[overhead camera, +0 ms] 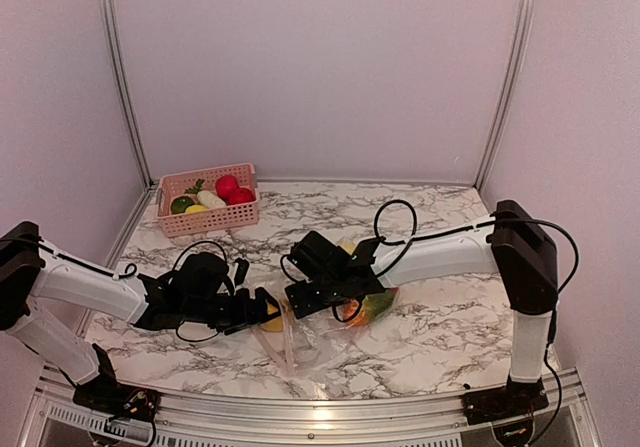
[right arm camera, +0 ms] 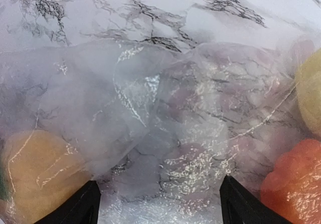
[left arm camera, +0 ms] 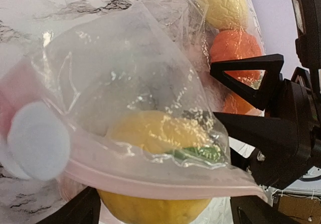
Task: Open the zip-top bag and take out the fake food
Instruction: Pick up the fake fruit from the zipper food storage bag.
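Note:
The clear zip-top bag (overhead camera: 300, 339) lies crumpled on the marble table between the two arms. Its pink zip strip (left arm camera: 165, 183) crosses the left wrist view. My left gripper (overhead camera: 262, 310) is open around a yellow fake fruit (left arm camera: 150, 209) at the bag's mouth, partly under the strip. A yellow fruit (left arm camera: 225, 3) and an orange one (left arm camera: 235, 46) lie deeper in the bag. My right gripper (overhead camera: 300, 297) is open, its fingers (right arm camera: 83, 206) wide apart over the bag film (right arm camera: 165, 134). An orange-red fruit (right arm camera: 296, 184) shows at its right.
A pink slatted basket (overhead camera: 172, 222) with red, green, yellow and cream toy food stands at the back left by the wall. The right arm's black gripper body (left arm camera: 271, 129) is close to the left gripper. Cables loop over the right arm (overhead camera: 400, 217).

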Controlling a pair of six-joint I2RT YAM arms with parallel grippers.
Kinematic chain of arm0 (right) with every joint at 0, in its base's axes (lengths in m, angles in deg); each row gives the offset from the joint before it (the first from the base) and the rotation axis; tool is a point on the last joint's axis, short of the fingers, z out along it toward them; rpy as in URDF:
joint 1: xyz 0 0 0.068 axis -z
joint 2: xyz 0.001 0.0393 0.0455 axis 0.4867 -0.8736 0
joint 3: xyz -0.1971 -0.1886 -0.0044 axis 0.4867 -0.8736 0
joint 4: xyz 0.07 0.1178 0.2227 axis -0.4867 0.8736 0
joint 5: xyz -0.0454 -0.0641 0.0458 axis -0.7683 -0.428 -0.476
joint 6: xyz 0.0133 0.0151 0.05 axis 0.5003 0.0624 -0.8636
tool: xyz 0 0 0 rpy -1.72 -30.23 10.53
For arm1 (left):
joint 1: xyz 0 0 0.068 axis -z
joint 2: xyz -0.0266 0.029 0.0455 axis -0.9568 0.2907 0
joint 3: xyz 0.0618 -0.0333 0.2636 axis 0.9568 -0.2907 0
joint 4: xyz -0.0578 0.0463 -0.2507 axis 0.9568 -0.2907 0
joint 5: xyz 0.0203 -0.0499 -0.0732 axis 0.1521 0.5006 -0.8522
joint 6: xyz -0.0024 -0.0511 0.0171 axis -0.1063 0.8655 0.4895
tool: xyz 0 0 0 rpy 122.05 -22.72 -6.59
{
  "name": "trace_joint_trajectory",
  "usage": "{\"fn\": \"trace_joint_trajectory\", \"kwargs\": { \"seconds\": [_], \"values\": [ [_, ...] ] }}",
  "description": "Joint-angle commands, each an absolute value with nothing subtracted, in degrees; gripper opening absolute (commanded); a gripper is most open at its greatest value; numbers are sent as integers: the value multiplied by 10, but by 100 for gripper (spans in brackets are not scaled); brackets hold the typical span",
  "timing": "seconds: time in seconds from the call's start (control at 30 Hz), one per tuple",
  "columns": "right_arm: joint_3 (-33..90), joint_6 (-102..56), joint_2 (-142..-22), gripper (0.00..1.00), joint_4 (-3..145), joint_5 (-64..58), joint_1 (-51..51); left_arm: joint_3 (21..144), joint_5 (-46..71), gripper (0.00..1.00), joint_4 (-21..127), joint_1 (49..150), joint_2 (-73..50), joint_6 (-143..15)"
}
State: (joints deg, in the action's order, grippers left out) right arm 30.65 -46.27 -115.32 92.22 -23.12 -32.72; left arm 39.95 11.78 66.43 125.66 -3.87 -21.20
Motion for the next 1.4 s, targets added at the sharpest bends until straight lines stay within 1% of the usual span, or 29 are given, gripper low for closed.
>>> {"fn": "trace_joint_trajectory", "kwargs": {
  "seconds": [0.0, 0.23, 0.37, 0.43, 0.57, 0.67, 0.8, 1.1, 1.37],
  "values": [
    [297, -446, -1137, 82, 892, -207, -338, 422, 142, 94, 643, 1255, -27, -220],
    [287, -431, -1137, 89, 876, -191, -341, 437, 169, 98, 615, 1256, -15, -222],
    [287, -430, -1137, 90, 874, -189, -341, 445, 175, 96, 607, 1257, -6, -221],
    [288, -431, -1137, 90, 877, -191, -341, 448, 178, 91, 603, 1256, -2, -221],
    [289, -435, -1139, 90, 884, -202, -341, 450, 177, 76, 596, 1256, -3, -221],
    [289, -442, -1141, 90, 893, -212, -341, 448, 176, 67, 584, 1256, -17, -225],
    [287, -448, -1140, 91, 898, -222, -340, 443, 176, 63, 559, 1256, -53, -235],
    [287, -456, -1140, 91, 895, -221, -329, 426, 168, 60, 518, 1256, -111, -241],
    [273, -465, -1139, 91, 882, -214, -324, 411, 137, 61, 516, 1256, -129, -244]
  ]
}}
